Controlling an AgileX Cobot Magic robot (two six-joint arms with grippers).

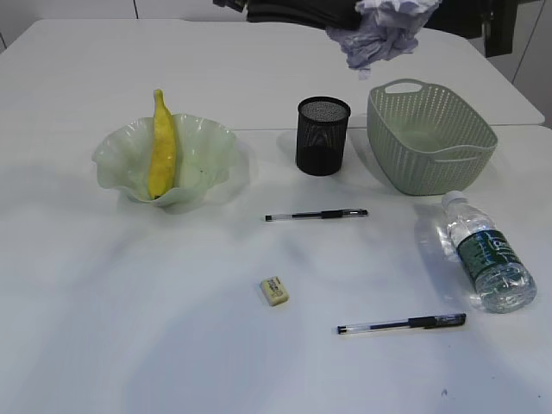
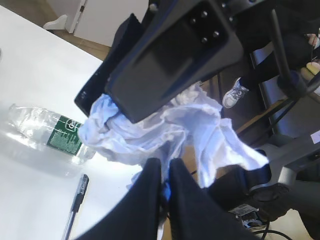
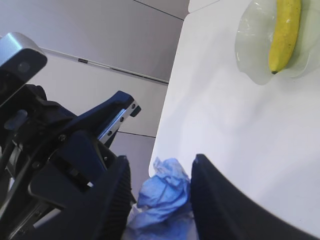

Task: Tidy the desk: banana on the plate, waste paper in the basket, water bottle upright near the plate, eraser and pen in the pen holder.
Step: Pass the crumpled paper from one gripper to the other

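Waste paper point(image 1: 382, 33) pinched between both end effectors: left end effector point(image 2: 162, 175) closed on it, right end effector point(image 3: 159, 192) clamping it too. I'd centre over basket point(image 1: 429, 138) before releasing.

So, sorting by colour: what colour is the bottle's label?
Dark green with white print on the water bottle; exterior view shows it best.

Matte black gripper point(image 3: 157, 200) w/ chunky fingers point(image 3: 220, 200), small screws.
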